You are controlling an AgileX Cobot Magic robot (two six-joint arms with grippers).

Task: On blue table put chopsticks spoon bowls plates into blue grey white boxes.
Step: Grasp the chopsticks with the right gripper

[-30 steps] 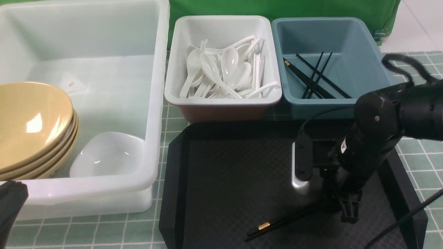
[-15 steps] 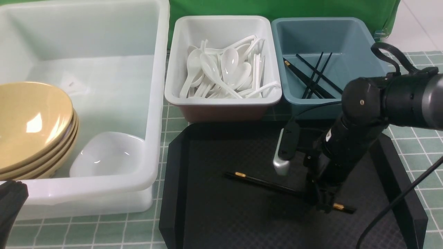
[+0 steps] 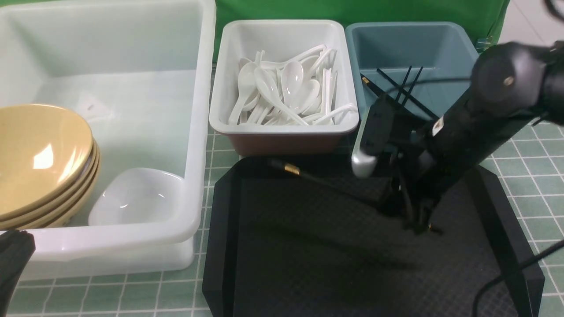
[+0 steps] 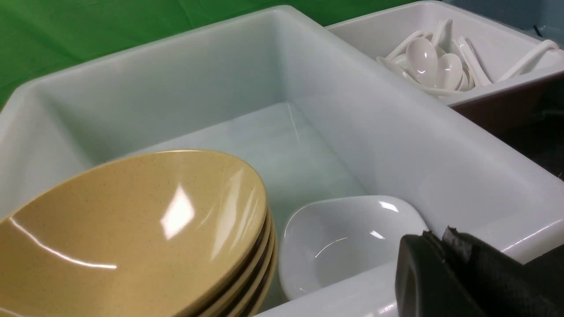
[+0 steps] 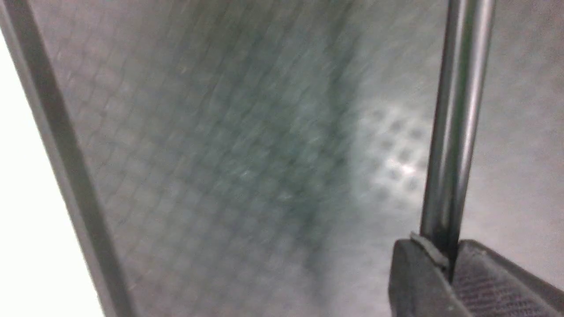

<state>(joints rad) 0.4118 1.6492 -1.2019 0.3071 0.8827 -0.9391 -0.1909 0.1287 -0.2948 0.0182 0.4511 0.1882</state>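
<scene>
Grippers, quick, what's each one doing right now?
Left gripper: closed, holding nothing.
Right gripper: closed on the chopsticks, held above the black tray.

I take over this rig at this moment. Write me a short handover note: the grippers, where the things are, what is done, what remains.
Right gripper: shut on the held chopsticks, above the black tray. I cannot tell if it holds one stick or two.
Left gripper: shut, empty, near the front wall of the large tub.
Done: bowls stacked in the large tub with one plate beside them; spoons in the white box; other chopsticks in the blue-grey box.
Left: carry the held chopsticks to the blue-grey box and release. No other loose ware shows.
</scene>
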